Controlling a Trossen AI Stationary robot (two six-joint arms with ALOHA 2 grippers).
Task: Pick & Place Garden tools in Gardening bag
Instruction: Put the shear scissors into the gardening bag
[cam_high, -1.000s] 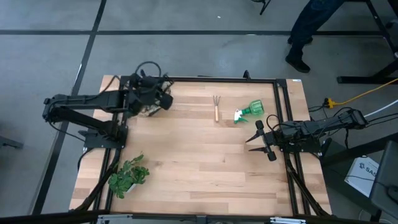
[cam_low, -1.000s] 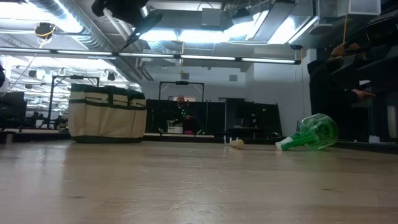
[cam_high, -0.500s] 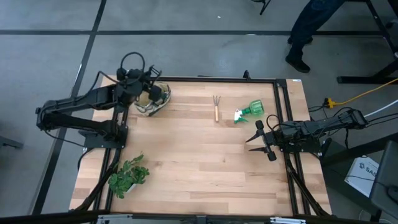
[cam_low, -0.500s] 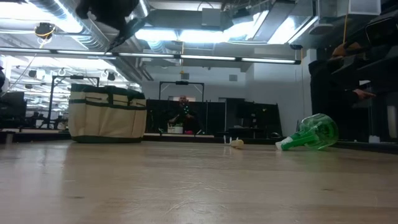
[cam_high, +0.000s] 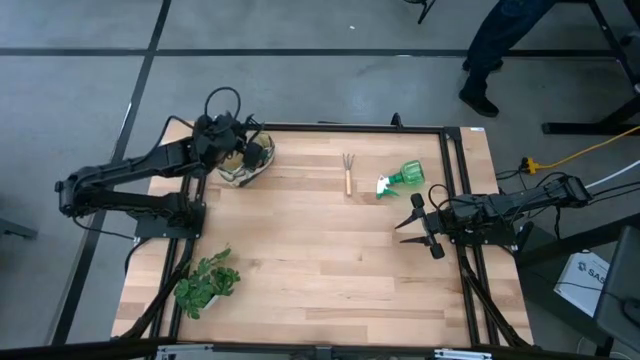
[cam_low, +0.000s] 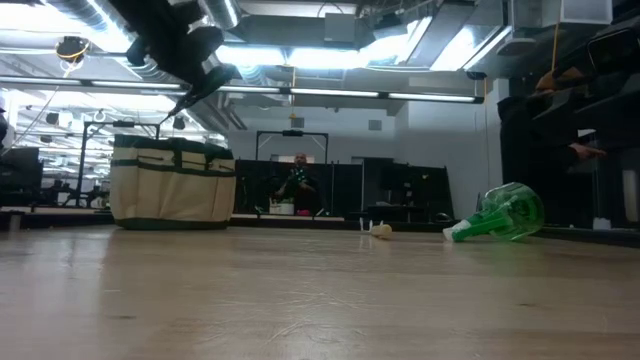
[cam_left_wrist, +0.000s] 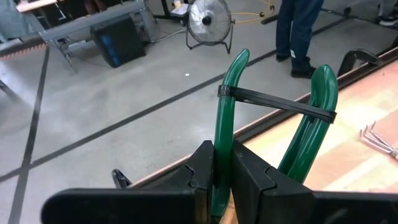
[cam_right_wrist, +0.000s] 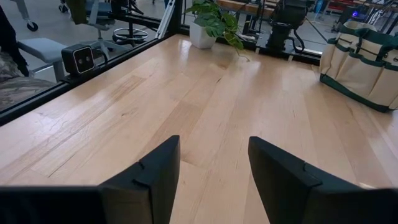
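The gardening bag (cam_high: 248, 163), cream with dark green trim, stands at the table's far left; it also shows in the low view (cam_low: 172, 183). My left gripper (cam_high: 228, 138) hangs above its far left side, shut on pruning shears with green handles (cam_left_wrist: 314, 118). The three-prong rake (cam_high: 347, 172) and the green spray bottle (cam_high: 402, 178) lie on the table at the far middle and right. My right gripper (cam_high: 418, 222) is open and empty near the right edge. No trowel shows. My left gripper pinches one green handle of the shears (cam_left_wrist: 222, 134) between its two fingers, low on that handle. The other handle (cam_left_wrist: 318, 106) stands free beside it, tied to the first by a black strap. The shears are lifted clear above the bag; their blade end is hidden behind the fingers.
A leafy plant in a white pot (cam_high: 207, 283) stands at the near left corner. Bare wood spreads over the table's middle and near side. A person (cam_high: 500, 40) stands on the floor beyond the far right corner.
My left gripper, still shut on the shears, has gone from over the bag's middle toward the table's far left corner, uncovering the bag in the high view, and has then come down a little toward the bag. The right arm has kept still.
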